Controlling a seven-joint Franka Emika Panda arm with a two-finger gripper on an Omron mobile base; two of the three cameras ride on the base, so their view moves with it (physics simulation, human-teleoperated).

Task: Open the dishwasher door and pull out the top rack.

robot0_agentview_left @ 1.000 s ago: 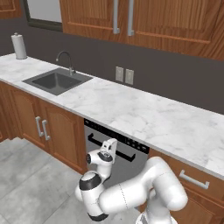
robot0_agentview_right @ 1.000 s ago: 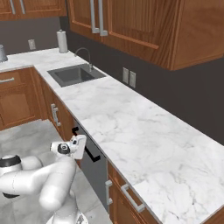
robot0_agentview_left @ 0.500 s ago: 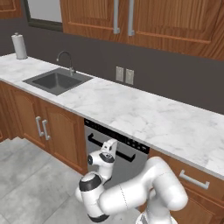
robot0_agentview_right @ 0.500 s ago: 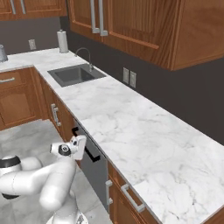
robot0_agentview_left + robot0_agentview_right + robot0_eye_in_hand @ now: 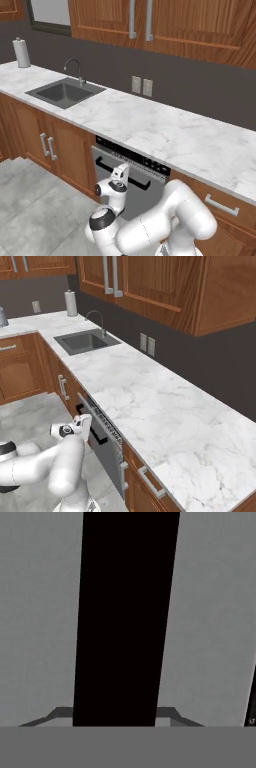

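Note:
The dishwasher door (image 5: 147, 200) is a grey panel under the counter and has just started to tip open, with its black control strip (image 5: 135, 156) along the top. Its black bar handle (image 5: 139, 182) crosses the panel. My gripper (image 5: 121, 173) is pressed up to the left part of that handle. From the right base camera I see the door (image 5: 107, 450) edge-on and the gripper (image 5: 86, 422) against its handle (image 5: 98, 434). In the hand view the handle (image 5: 125, 612) is a wide black band between my two spread fingertips (image 5: 56, 713), the gripper (image 5: 116, 714) open around it. The top rack just shows through the gap at the door's top edge.
A marble counter (image 5: 175, 135) runs above the dishwasher, with a sink (image 5: 65, 92) and a paper towel roll (image 5: 21, 52) to the left. Brown cabinet doors (image 5: 62, 150) flank the dishwasher on the left and a drawer (image 5: 220, 207) on the right. Grey floor (image 5: 30, 200) lies open at left.
The hand has crept slightly down and away from the dishwasher, pulling the handle with it. The door has just begun to tip open.

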